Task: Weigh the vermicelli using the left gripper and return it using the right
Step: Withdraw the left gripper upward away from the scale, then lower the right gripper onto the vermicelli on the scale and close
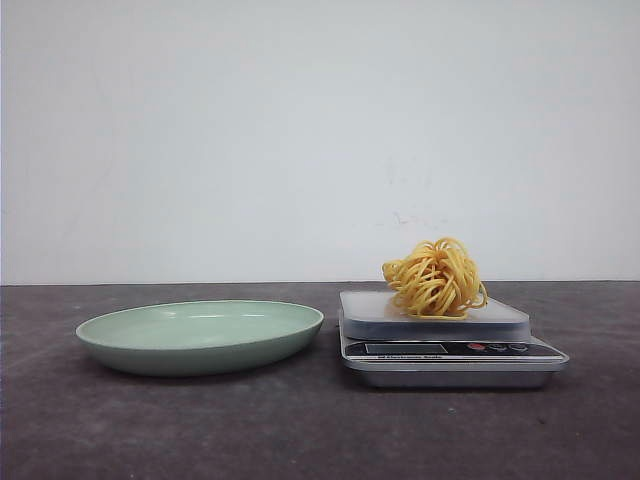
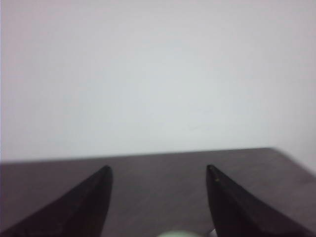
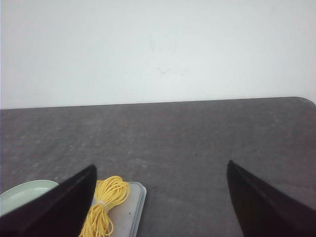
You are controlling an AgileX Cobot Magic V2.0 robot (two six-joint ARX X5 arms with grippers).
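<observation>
A staged test bench, probably in a lab: a bare dark grey tabletop (image 1: 300, 430) stands against a plain white wall (image 1: 300, 130), holding only a digital kitchen scale (image 1: 450, 350) with a bundle of yellow vermicelli on it and a pale green plate (image 1: 200, 336).

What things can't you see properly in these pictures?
- Scale display: too small to read in the front view.
- Vermicelli: partly hidden by the right tool finger and cut off by the right wrist view's edge.
- Pale shape in the left wrist view: blurred, cut off, unidentifiable.
</observation>
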